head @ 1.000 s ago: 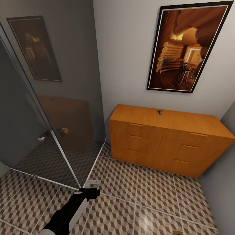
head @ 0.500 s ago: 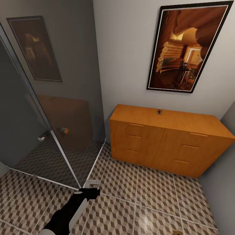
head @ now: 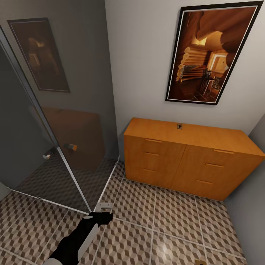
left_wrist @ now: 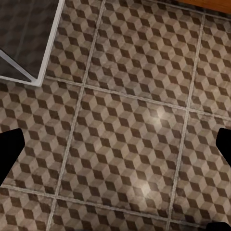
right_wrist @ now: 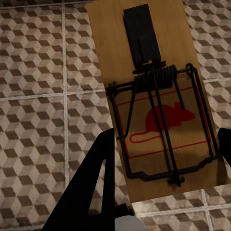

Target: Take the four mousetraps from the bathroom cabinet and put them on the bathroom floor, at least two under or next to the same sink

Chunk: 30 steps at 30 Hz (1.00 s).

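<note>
The orange-brown cabinet (head: 191,158) stands against the far wall with its fronts closed. One small mousetrap (head: 180,126) lies on its top near the back. In the right wrist view, a wooden mousetrap (right_wrist: 154,96) with a red mouse print and dark wire sits between the black fingers (right_wrist: 96,163) of my right gripper (right_wrist: 163,149), which is shut on it above the bathroom floor (right_wrist: 38,96). My left gripper (left_wrist: 115,144) hangs open and empty over the cube-pattern tiles (left_wrist: 125,120); in the head view it (head: 101,215) is low at the left. The bathroom sink is out of view.
A glass shower door (head: 55,147) and its metal frame (left_wrist: 45,62) stand to the left, close to my left arm. A framed picture (head: 209,51) hangs above the cabinet. A grey wall (head: 254,206) closes in at the right. Open floor tiles (head: 165,221) lie before the cabinet.
</note>
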### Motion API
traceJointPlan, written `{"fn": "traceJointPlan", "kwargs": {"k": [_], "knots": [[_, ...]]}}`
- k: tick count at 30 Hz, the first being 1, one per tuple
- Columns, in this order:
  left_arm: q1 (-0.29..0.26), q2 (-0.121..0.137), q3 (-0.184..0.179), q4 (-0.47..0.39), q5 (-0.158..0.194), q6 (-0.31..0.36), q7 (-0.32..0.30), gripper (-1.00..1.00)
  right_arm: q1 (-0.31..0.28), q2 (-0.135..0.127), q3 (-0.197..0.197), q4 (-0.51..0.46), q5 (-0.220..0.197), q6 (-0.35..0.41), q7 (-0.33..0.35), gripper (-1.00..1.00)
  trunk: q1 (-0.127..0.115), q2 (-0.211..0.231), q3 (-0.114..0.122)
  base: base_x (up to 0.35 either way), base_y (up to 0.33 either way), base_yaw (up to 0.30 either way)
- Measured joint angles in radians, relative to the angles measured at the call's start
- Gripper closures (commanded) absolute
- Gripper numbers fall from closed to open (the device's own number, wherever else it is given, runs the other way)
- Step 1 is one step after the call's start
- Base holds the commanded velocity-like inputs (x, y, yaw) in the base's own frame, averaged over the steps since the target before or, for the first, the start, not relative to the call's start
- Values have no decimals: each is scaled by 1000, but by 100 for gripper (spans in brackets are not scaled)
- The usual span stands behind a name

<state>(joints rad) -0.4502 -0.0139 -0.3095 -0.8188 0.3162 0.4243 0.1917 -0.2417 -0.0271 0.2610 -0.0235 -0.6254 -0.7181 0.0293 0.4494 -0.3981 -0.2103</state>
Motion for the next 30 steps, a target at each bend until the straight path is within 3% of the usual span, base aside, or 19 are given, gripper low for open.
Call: {"fn": "traceJointPlan", "kwargs": {"k": [30], "knots": [[0,1,0,6,0,-1,0,-100,0,0,0,0,1,0,0,100,0,0,0,0,0,0]]}}
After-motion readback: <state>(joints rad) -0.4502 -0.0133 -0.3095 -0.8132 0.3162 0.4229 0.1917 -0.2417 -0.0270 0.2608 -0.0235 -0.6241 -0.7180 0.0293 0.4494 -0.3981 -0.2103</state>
